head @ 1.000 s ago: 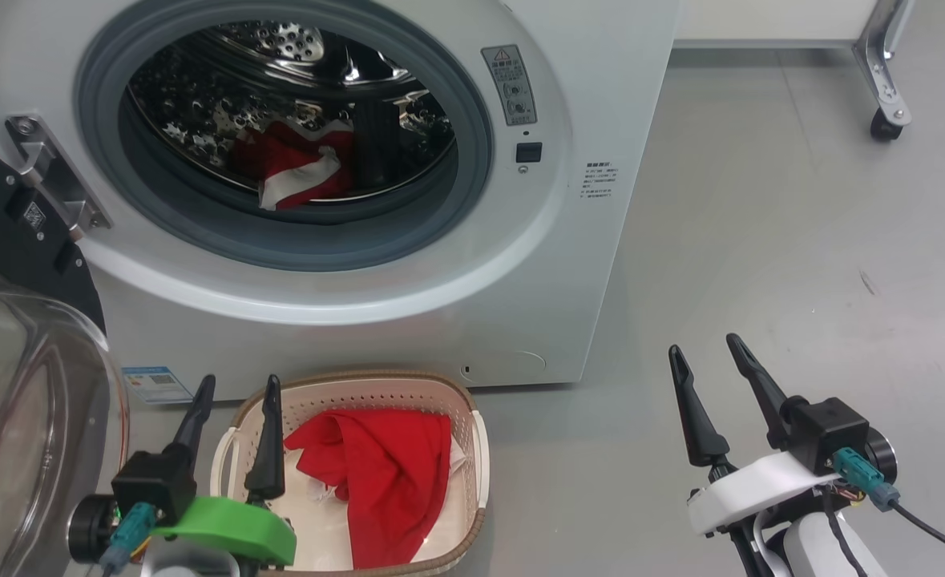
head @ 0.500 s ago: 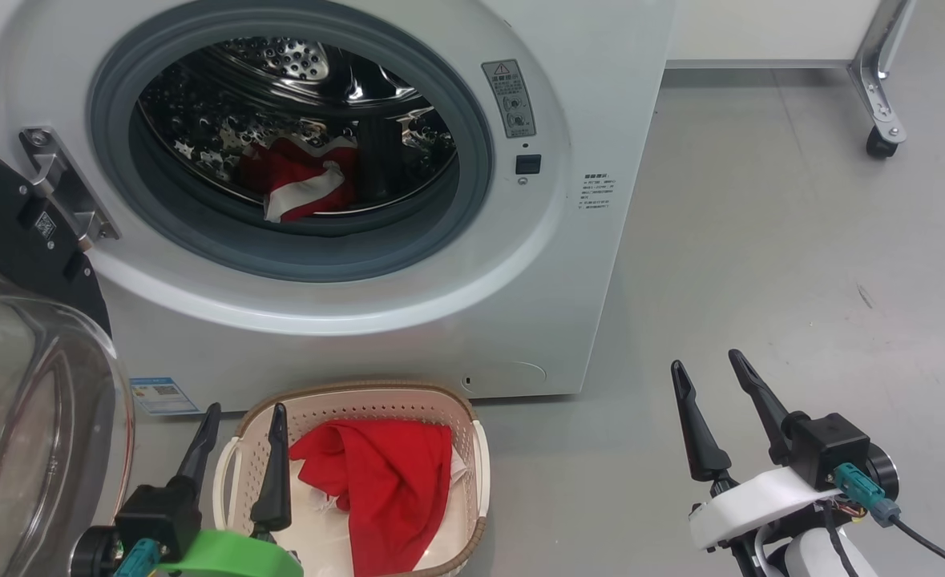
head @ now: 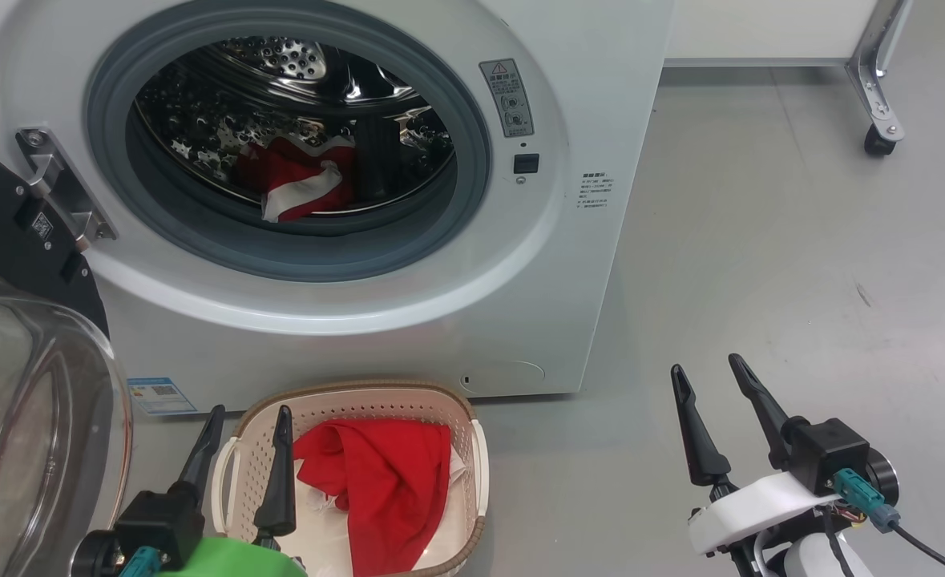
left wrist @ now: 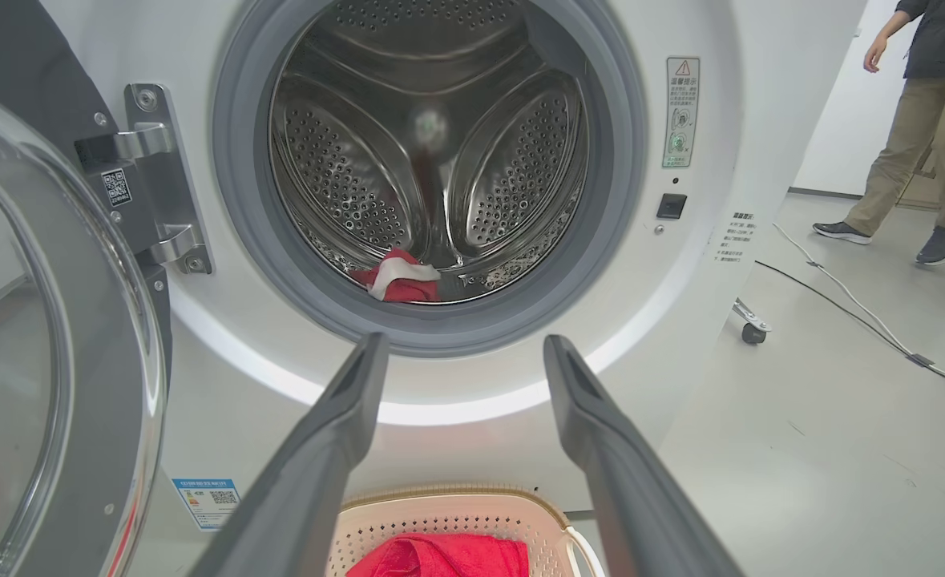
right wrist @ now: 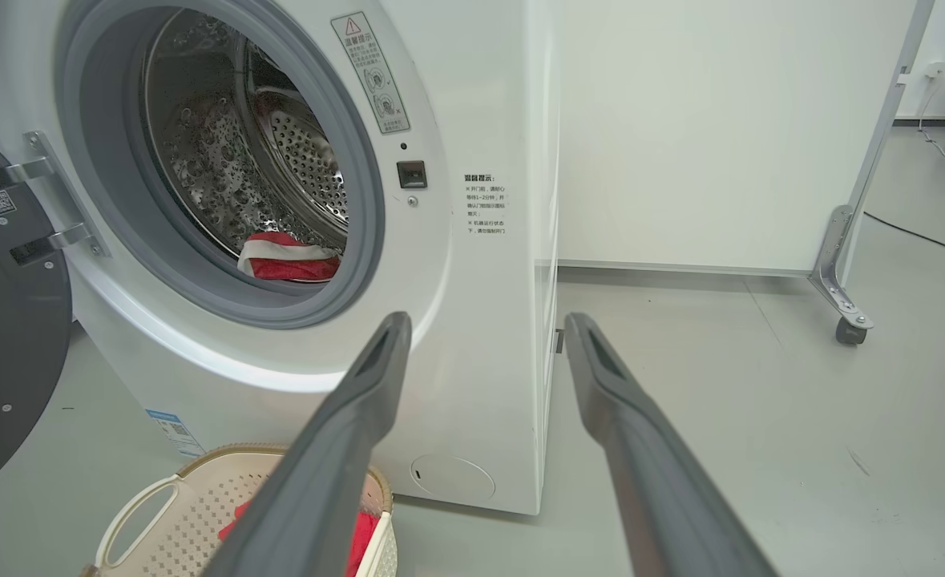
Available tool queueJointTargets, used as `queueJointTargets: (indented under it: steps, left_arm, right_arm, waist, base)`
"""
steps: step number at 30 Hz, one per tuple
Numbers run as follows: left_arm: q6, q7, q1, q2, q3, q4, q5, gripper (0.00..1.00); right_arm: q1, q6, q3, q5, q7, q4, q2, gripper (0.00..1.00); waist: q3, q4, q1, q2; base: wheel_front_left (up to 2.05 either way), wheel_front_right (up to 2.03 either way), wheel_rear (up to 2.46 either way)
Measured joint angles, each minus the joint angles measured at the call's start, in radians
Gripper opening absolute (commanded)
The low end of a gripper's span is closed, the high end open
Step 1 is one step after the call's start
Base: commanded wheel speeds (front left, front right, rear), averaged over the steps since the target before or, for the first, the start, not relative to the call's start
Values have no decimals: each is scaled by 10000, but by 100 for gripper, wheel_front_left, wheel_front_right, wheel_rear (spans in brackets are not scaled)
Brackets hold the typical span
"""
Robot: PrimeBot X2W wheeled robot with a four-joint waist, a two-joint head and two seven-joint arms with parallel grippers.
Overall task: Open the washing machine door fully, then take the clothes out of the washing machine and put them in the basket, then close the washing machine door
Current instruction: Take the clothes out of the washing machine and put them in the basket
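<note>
The white washing machine [head: 584,264] stands with its door [head: 31,401] swung wide to the left, the glass bowl facing me. A red garment with white trim [head: 300,180] lies low in the steel drum, also seen as the clothes [left wrist: 396,276] in the left wrist view. Another red garment [head: 376,481] lies in the cream basket [head: 360,390] on the floor before the machine. My left gripper [head: 249,413] is open and empty above the basket's left side. My right gripper [head: 704,365] is open and empty over bare floor to the right.
A metal leg with a castor [head: 877,136] stands at the back right beside a white panel. A person [left wrist: 921,120] walks at the far right of the left wrist view, and a cable [left wrist: 865,320] runs across the grey floor there.
The head camera has shifted a little, moving the whole picture down. My left gripper has stayed at about the same height. Both garments lie as before.
</note>
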Motion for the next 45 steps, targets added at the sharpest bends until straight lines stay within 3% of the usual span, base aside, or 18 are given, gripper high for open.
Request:
queueJointTargets:
  steps: [21,32,45]
  left_arm:
    - [69,456,-123,151,-79,-826,0,100]
    - [-167,928,-1585,242,-81,-696,-33,100]
    - [-274,2034,-4143,313,309,738,-456,100]
  right_arm:
    - [-74,-12,132,-2,2,-627,13,100]
    - [-681,-84,267,-2,0,-1110,10,100]
    - [-1617,-174,635,244,0,-1632,0,100]
  waist:
    - [872,-68,0,0]
    - [2153,-258,0,0]
    - [4059,-802,0,0]
  base:
    - [0,0,0]
    - [0,0,0]
    - [0,0,0]
